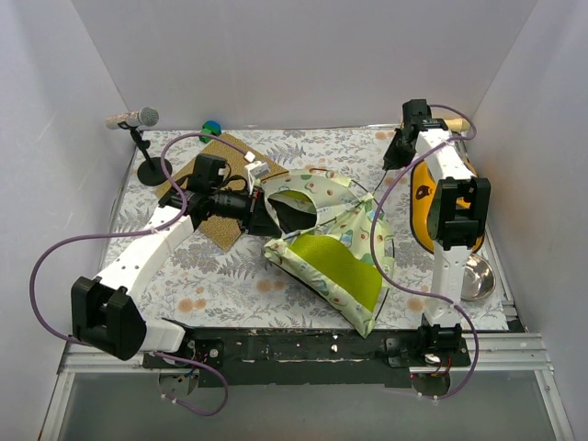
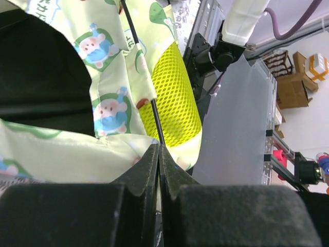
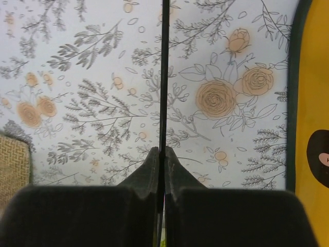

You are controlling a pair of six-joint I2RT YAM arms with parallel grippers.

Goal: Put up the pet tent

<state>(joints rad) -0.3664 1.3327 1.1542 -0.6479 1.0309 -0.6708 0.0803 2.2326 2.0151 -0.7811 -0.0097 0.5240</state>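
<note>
While the pale cream-green fabric pet tent point(image 1: 335, 262) with its lime-green lining is being held partly raised in the middle of the flower-printed table cover point(image 1: 230, 280), I am working on the pole-tensioning step. My left gripper point(image 2: 160, 150) is pinching its jaws fully together on a thin black pole point(image 2: 139, 51) right at the tent's printed cloth, beside the dark arched doorway. My right gripper point(image 3: 164, 152) is clamping down to almost nothing on a stretch of thin black rod point(image 3: 164, 72) that is reaching out from the tent toward the far right of the table, near a yellow rounded object point(image 3: 311, 77). I cannot tell whether both grips are on one continuous pole. As I judge it, the next move is calling for bowing the rod so the fabric is rising into a dome, with the left gripper letting go of the tent side. Pulling too hard is risking the rod slipping from the pads or the whole tent dragging sideways.
</note>
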